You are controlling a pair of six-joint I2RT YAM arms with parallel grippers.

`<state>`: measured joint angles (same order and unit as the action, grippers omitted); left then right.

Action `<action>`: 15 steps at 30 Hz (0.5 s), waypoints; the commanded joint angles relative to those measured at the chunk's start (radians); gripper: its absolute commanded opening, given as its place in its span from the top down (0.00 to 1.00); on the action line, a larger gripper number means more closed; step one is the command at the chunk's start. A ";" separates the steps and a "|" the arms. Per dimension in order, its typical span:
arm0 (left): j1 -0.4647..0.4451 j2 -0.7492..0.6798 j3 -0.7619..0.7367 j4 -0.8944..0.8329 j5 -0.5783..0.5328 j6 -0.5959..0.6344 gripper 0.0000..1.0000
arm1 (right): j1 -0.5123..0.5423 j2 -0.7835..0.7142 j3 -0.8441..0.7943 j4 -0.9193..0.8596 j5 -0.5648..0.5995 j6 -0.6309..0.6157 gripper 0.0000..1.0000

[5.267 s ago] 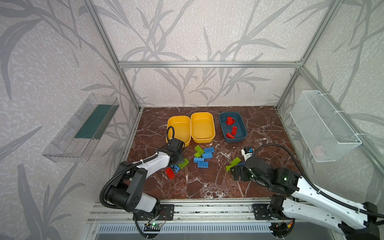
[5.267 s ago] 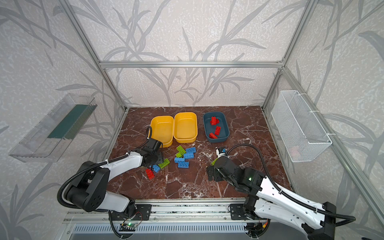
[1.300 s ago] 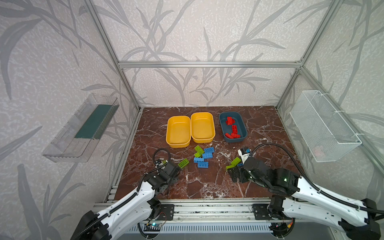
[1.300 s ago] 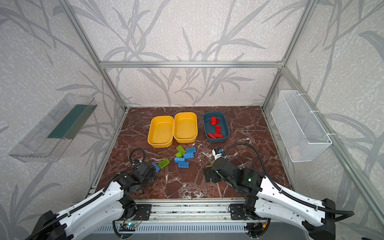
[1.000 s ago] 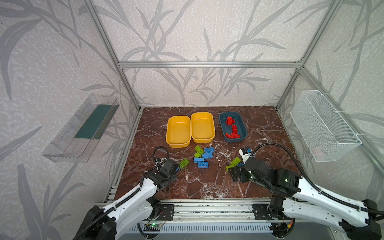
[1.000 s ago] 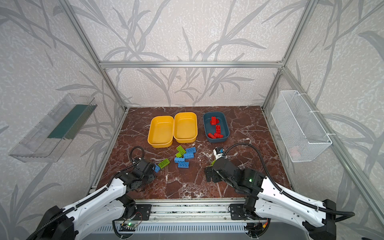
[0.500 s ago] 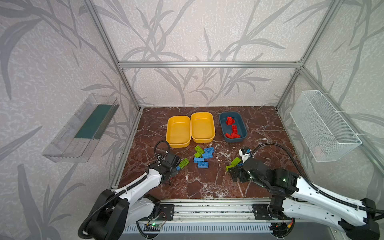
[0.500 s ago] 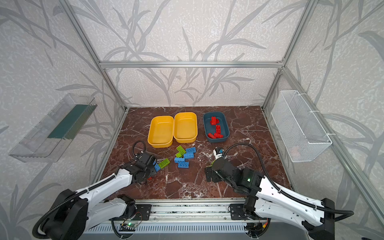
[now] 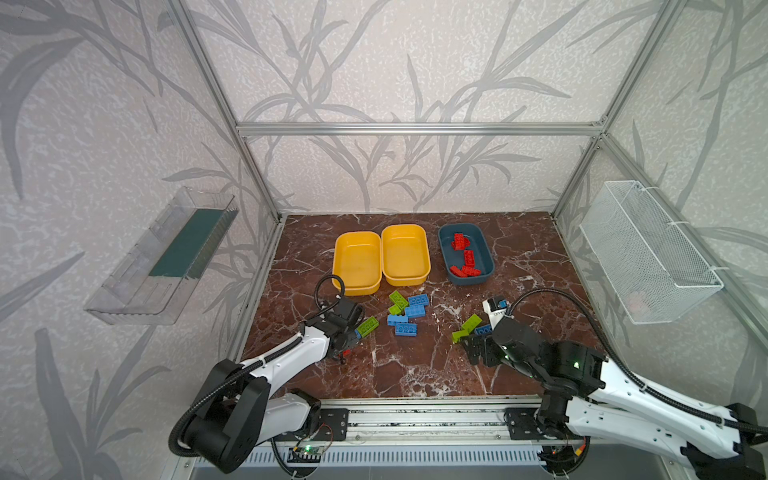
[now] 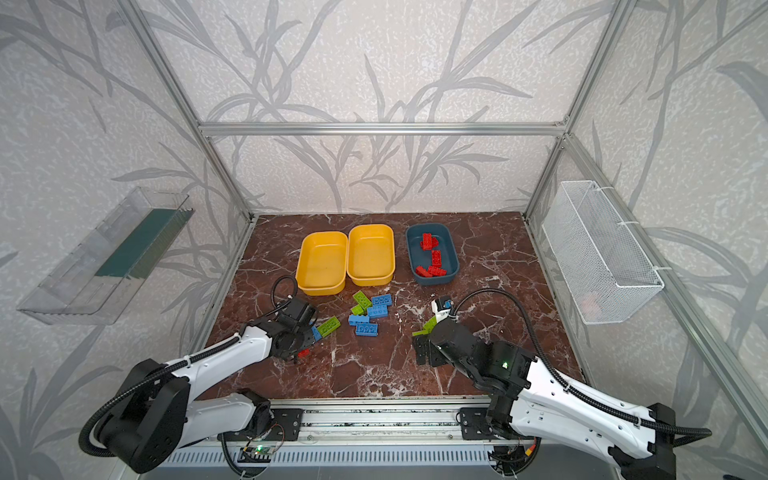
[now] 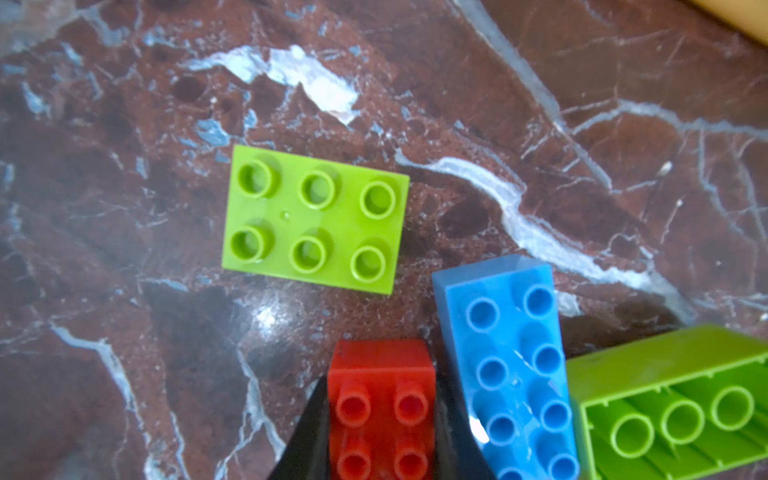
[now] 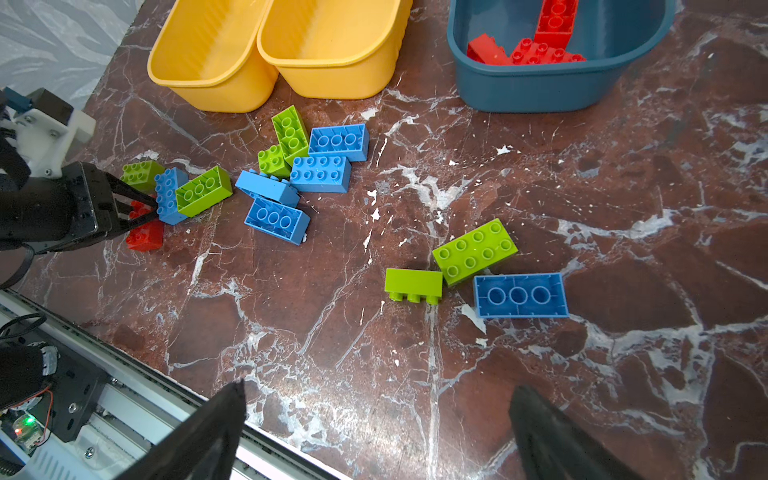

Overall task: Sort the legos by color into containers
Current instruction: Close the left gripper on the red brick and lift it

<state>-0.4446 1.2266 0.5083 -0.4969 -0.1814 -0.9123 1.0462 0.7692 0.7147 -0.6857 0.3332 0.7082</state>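
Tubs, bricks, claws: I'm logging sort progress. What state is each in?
Left claw: shut on red brick.
Right claw: open, empty.
Teal tub: holds red bricks only.
Left yellow tub: empty.
Right yellow tub: empty.
Blue bricks: loose on table, unsorted.
Green bricks: loose on table, unsorted.

White-veined maroon tabletop, red brick, lime brick

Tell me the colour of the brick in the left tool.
Red; the brick shows best in the left wrist view.
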 commanded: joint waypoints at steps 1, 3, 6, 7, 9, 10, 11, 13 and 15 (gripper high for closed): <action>-0.019 0.008 -0.022 -0.129 0.104 -0.022 0.86 | 0.002 -0.011 -0.013 -0.018 0.026 -0.009 0.01; -0.028 -0.005 0.006 -0.173 0.086 -0.016 0.89 | 0.002 -0.013 -0.013 -0.017 0.026 -0.015 0.01; -0.038 -0.029 0.054 -0.226 0.070 -0.010 0.90 | 0.002 -0.016 -0.002 -0.021 0.024 -0.021 0.01; -0.042 -0.038 0.073 -0.240 0.066 -0.005 0.90 | 0.001 -0.021 0.001 -0.021 0.023 -0.024 0.01; -0.050 -0.054 0.122 -0.269 0.059 0.012 0.92 | 0.002 -0.042 0.002 -0.026 0.027 -0.021 0.01; -0.054 -0.059 0.146 -0.277 0.060 0.019 0.92 | 0.002 -0.053 0.002 -0.028 0.030 -0.021 0.01; -0.056 -0.061 0.176 -0.282 0.073 0.028 0.92 | 0.002 -0.064 0.001 -0.033 0.036 -0.020 0.01; -0.065 -0.059 0.241 -0.277 0.081 0.053 0.92 | 0.001 -0.086 -0.004 -0.046 0.048 -0.018 0.01; -0.086 -0.028 0.333 -0.279 0.067 0.078 0.92 | 0.002 -0.102 -0.008 -0.058 0.058 -0.011 0.01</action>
<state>-0.5114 1.1900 0.7448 -0.7464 -0.1089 -0.8795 1.0462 0.6907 0.7147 -0.7006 0.3538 0.6983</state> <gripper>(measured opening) 0.304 0.991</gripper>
